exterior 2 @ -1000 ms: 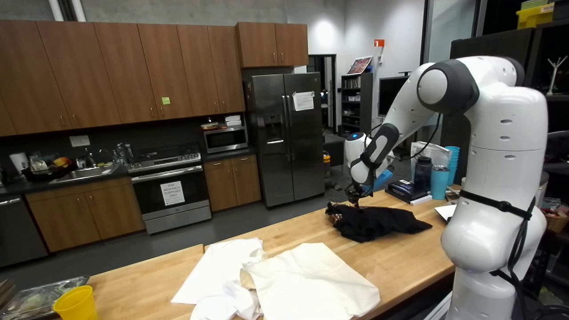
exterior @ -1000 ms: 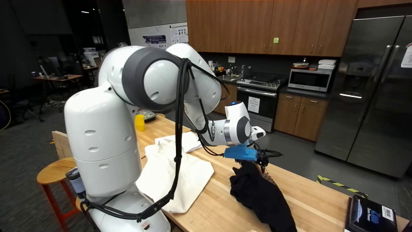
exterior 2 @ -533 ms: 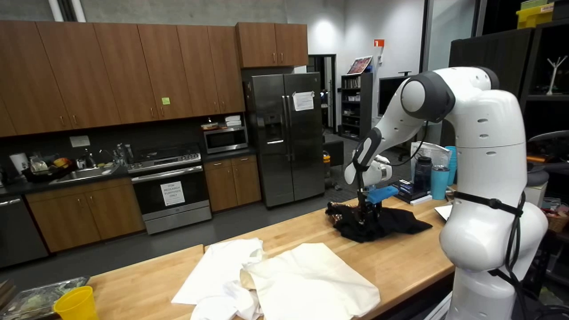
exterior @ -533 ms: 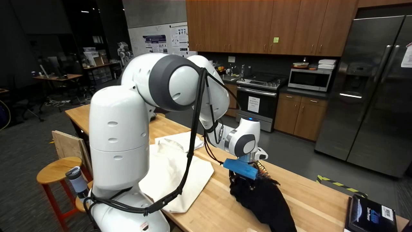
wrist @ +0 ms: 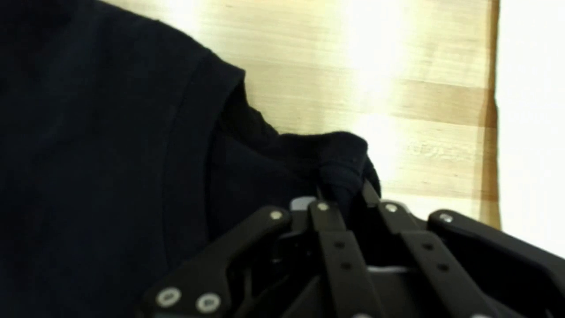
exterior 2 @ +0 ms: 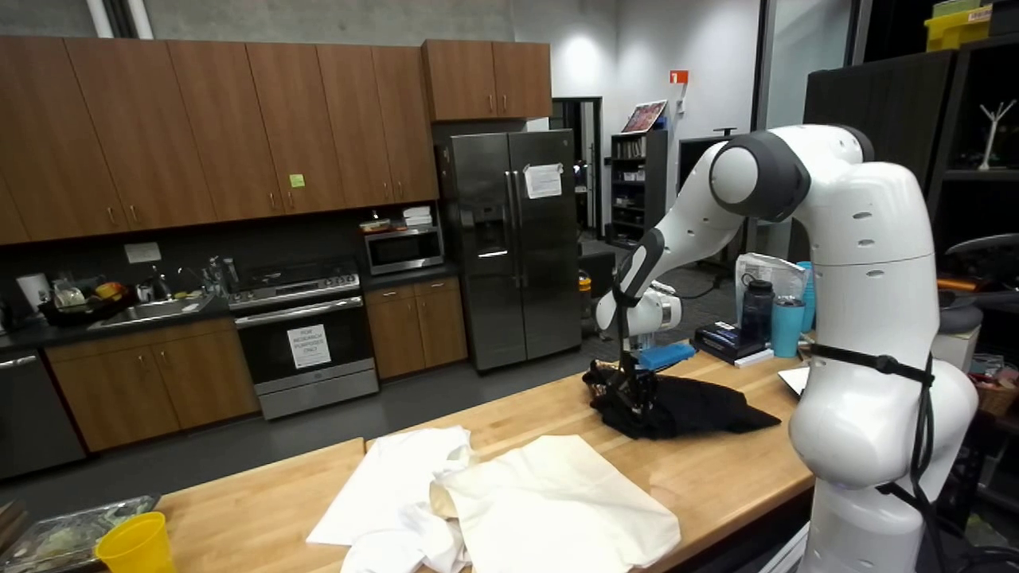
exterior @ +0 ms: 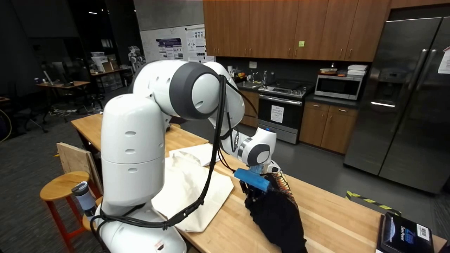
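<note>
A black garment [exterior: 277, 221] with an orange-patterned part [exterior: 284, 186] lies crumpled on the wooden table. It shows in both exterior views, where the gripper [exterior 2: 639, 404] points down into its near-sink end. In the wrist view the dark cloth [wrist: 110, 132] fills the left side, and a bunched fold of it rises between the gripper's [wrist: 345, 193] two fingers. They are drawn close together and pinch that fold. The deepest part of the grip is lost in dark cloth. A blue pad [exterior: 251, 179] sits on the gripper's mount.
A cream cloth bag [exterior 2: 557, 501] and a white cloth [exterior 2: 398, 485] lie beside the garment. A black box [exterior 2: 724, 341], a dark bottle [exterior 2: 756, 310] and a teal tumbler [exterior 2: 788, 326] stand behind. A yellow cup [exterior 2: 137, 543] sits at a table corner.
The gripper came down into the black garment and its fingers drew together on the cloth. In the last half second gripper and garment shifted slightly toward the cream bag.
</note>
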Robot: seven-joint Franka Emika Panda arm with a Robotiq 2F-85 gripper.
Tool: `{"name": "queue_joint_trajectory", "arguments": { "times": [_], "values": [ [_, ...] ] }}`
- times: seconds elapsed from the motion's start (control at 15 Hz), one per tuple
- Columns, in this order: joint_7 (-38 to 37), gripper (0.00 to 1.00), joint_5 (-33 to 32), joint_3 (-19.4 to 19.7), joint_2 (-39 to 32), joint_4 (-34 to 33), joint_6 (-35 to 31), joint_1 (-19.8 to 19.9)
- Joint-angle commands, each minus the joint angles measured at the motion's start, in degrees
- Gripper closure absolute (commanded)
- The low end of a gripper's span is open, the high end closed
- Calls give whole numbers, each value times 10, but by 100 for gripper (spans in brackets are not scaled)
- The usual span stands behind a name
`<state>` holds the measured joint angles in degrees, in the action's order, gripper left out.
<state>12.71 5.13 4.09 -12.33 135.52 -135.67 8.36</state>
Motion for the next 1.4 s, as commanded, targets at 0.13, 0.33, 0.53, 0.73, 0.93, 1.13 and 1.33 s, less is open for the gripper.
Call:
{"name": "queue_joint_trajectory", "arguments": {
  "times": [0.13, 0.33, 0.53, 0.73, 0.93, 1.13, 1.33],
  "values": [
    [-2, 99, 134, -67, 71, 17, 36, -39],
    [-5, 99, 223, -93, 122, 34, 22, -70],
    [-23, 99, 255, -112, 188, 47, 18, -112],
    [-49, 99, 240, -135, 261, 64, 15, -159],
    [-156, 99, 159, -175, 290, 44, 8, -190],
    [-251, 99, 103, -213, 282, -1, 10, -208],
    [-291, 69, 48, -233, 252, -44, 28, -214]
  ]
}}
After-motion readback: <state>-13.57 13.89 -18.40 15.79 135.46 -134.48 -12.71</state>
